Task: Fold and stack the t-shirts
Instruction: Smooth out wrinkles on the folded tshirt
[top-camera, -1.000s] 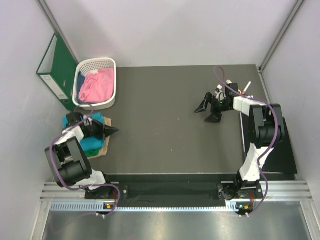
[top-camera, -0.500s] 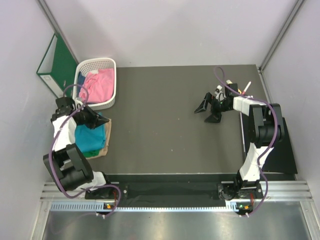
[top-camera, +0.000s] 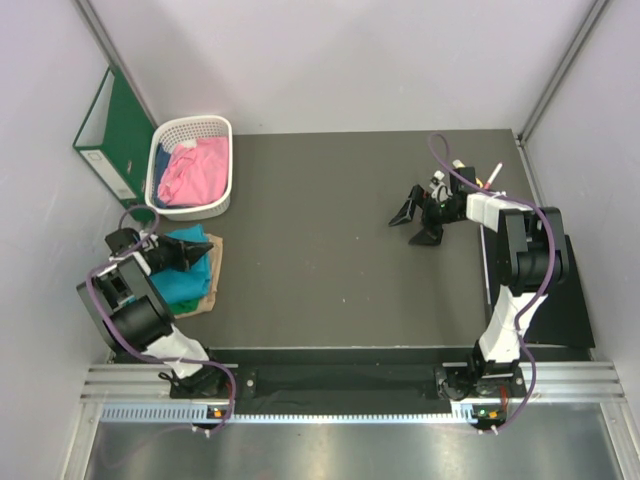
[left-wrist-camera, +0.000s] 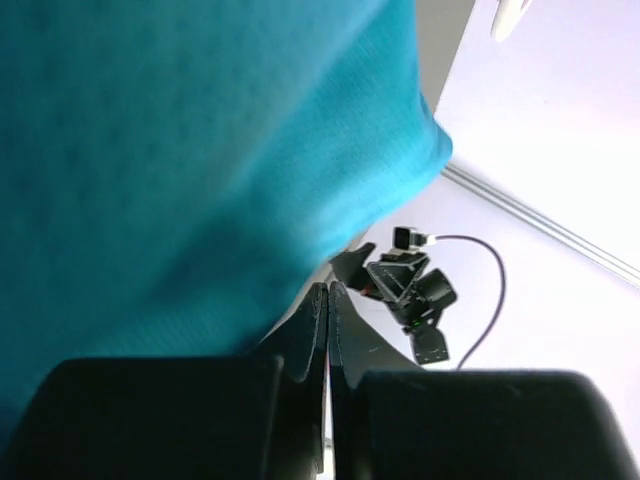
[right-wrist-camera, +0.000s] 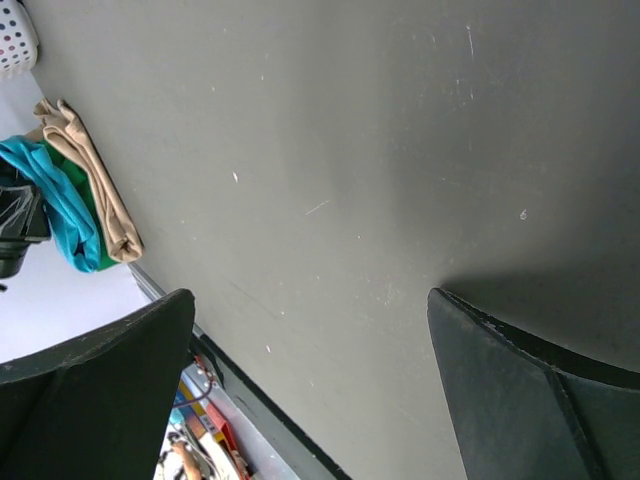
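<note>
1. Risk: the left end effector lies low over the folded pile with its fingers pressed together and nothing pinched that I can see. A sideways sweep from here could drag the teal t-shirt and undo the fold.
2. Risk: the pile sits near the worktop left edge, so a shove could push layers askew or off the side.
3. Risk: the pink t-shirt is bunched in the basket. Grabbing it w/ one end effector prob. lifts a wad, and the basket may tip or slide along.
4. Risk: the right end effector hangs spread wide and empty, well apart from all cloth. It must travel far to help, and the arms could cross near the pile.
5. Look: the teal t-shirt fills most of the left wrist view. It is a fine knit, smooth, w/ a rounded folded edge just beside the shut fingers.
6. Look: the right wrist view shows the pile edge-on, teal uppermost, a green t-shirt edge under it, and a tan cloth at the base, poking out.
7. Look: the pink one is crumpled, not yet folded.
</note>
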